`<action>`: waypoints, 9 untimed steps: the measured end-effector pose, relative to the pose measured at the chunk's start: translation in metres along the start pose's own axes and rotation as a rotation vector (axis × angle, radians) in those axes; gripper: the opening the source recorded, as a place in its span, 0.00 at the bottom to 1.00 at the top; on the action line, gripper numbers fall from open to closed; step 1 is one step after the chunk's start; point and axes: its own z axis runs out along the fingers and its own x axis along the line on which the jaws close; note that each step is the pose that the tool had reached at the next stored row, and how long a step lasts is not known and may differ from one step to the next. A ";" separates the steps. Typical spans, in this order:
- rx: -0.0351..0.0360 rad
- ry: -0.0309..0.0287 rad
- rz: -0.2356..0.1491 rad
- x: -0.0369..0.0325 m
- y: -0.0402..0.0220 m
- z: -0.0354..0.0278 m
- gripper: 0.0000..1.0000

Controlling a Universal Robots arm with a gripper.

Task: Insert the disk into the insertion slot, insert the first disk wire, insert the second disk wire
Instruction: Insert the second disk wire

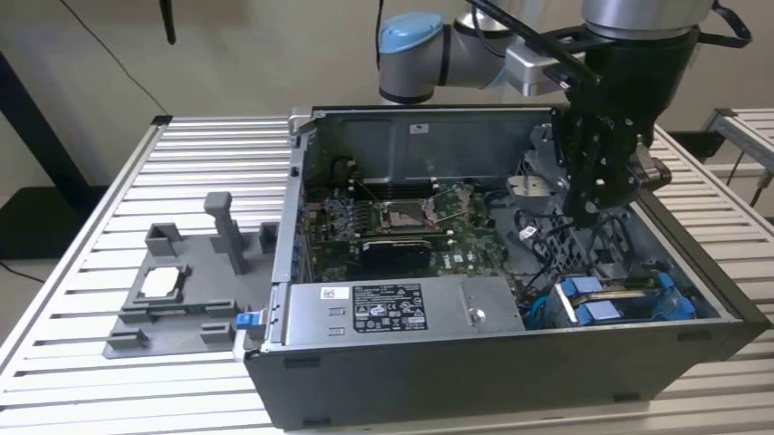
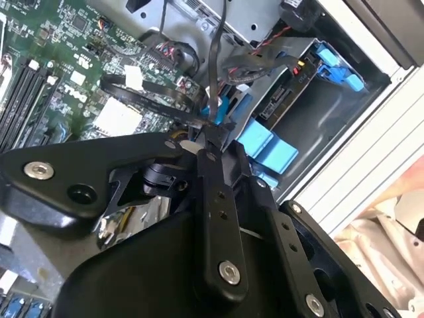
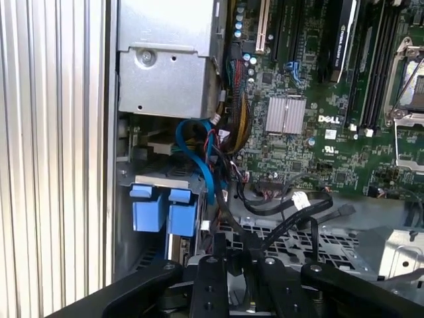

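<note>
Reaching down into the open computer case (image 1: 677,349), the gripper (image 1: 589,210) hangs over the case's front bay, its black fingers (image 2: 213,149) drawn narrow but not yet closed on a thin black wire (image 2: 213,59) that rises from the tips.

- Disk (image 1: 611,299): seated in the insertion slot (image 1: 690,313) at the corner of the case on the exterior view's right, blue carrier tabs (image 3: 165,209) facing up; the tabs sit close to the case wall, with little room between them.
- Cable bundle (image 3: 228,136): red, yellow, black and blue leads crowd the gap between power-supply box (image 1: 400,308) and motherboard (image 1: 405,222).
- Fixture tray (image 1: 169,304): grey, on the slatted table (image 1: 72,272), close beside the case on the exterior view's left, with open slats around it.
</note>
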 end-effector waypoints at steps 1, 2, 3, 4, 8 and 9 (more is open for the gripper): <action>0.0001 0.0010 -0.001 -0.0001 0.0001 0.0001 0.25; 0.0000 0.0024 -0.001 -0.0001 0.0000 0.0001 0.25; 0.0000 0.0036 -0.001 -0.0001 0.0001 0.0003 0.25; -0.0001 0.0048 -0.002 -0.0001 0.0001 0.0005 0.23; -0.0003 0.0075 -0.002 -0.0002 0.0002 0.0012 0.16; -0.0004 0.0082 -0.002 -0.0002 0.0002 0.0013 0.16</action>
